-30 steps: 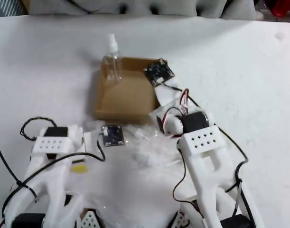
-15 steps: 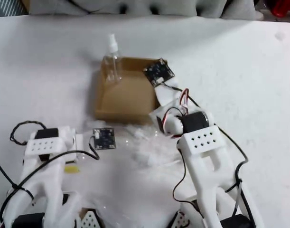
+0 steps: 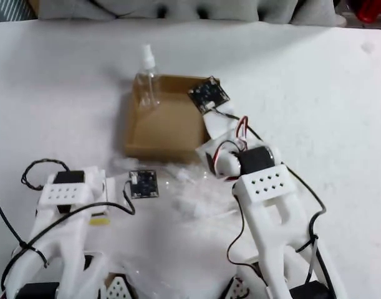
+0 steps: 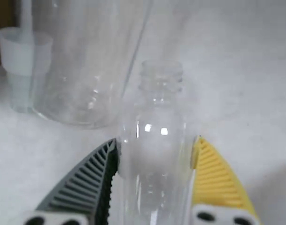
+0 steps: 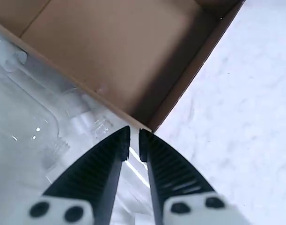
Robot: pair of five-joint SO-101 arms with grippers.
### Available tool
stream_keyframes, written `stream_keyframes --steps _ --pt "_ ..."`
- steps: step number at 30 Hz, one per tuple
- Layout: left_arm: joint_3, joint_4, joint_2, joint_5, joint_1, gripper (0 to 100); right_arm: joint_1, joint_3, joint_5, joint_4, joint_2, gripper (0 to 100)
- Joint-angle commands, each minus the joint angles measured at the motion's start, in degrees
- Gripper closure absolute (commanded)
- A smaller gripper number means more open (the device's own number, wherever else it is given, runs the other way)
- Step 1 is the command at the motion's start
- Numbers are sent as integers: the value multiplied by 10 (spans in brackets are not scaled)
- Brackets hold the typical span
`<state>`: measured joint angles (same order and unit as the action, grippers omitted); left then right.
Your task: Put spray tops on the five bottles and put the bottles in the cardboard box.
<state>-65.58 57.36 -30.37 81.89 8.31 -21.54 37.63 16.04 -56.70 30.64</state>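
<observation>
**A:** Where is the box?

**B:** The open brown cardboard box (image 3: 162, 128) sits on the white table (image 3: 315, 93), just above the middle of the high view. A clear plastic bottle with a white spray top (image 3: 148, 81) stands upright at the box's upper left corner.

**A:** And the other bottles?

**B:** A heap of clear capless bottles (image 3: 199, 196) lies on the table just below the box, between the two arms.

**A:** What is the left claw doing?

**B:** The left gripper (image 4: 154, 157) has one grey ribbed finger (image 4: 91, 183) and one yellow finger (image 4: 213, 178). It pinches a small clear bottle with a bare threaded neck (image 4: 161, 108) by the body. Just past it is another clear bottle (image 4: 91, 61), with a translucent white spray top (image 4: 23, 65) beside that.

**A:** And the right one?

**B:** The right gripper (image 5: 133, 138) has black ribbed fingers (image 5: 103, 164) pressed almost together. Only a thin slit shows at the tips, with nothing in it. It hangs over a corner of the cardboard box (image 5: 110, 47), and clear bottles (image 5: 30, 122) lie against the outside of the box wall there.
</observation>
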Motion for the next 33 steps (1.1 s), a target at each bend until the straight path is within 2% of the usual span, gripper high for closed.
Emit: stream_keyframes --steps 1,3,7,12,16,18,23,26,29,33 --pt "-3 -1 -7 -30 -13 927 5 -27 5 -16 15 982" --pt "2 4 -7 -56 -14 967 5 -33 46 -45 18 982" --pt "11 7 -7 -137 -9 972 21 -76 113 -144 21 982" --pt "33 16 -7 -277 -8 972 65 -91 156 -218 22 982" --pt "39 18 -7 -372 -7 973 65 -81 200 -277 22 982" --pt "39 0 -7 -405 16 974 65 -70 211 -291 32 982" --pt "41 -26 -7 -437 88 973 75 -4 230 -292 107 982" --pt "41 -33 -7 -463 101 973 80 46 276 -293 163 982" --pt "45 -39 -4 -474 108 973 99 96 289 -289 202 982" --pt "50 -38 -1 -474 108 973 134 122 330 -288 204 982"
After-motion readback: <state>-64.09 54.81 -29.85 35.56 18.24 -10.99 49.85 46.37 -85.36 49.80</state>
